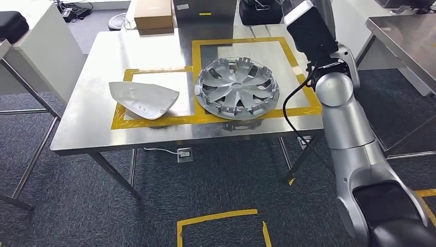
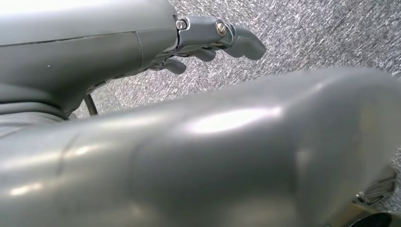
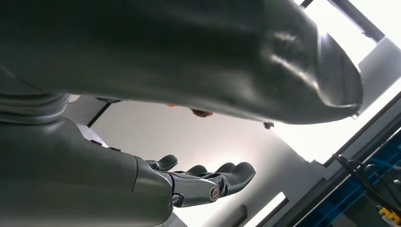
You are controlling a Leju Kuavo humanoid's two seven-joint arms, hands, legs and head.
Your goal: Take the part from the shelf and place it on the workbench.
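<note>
A silver spoked wheel cover point(image 1: 237, 88) lies flat on the steel surface point(image 1: 82, 118); both hands point(image 2: 208, 42) point(image 3: 203, 182) hold nothing, fingers loosely apart.

The workbench point(image 1: 87, 123) is brushed steel, smooth and faintly reflective, with glossy yellow tape point(image 1: 239, 41) laid on its top. The hubcap point(image 1: 237, 87) looks like silver-painted plastic with a satin sheen; the white part point(image 1: 144, 99) beside it is smooth matt plastic. A cardboard box point(image 1: 152, 14) is dull brown. The floor carpet point(image 1: 216, 185) is rough grey weave. The right arm point(image 1: 355, 139) has a polished silver shell.
</note>
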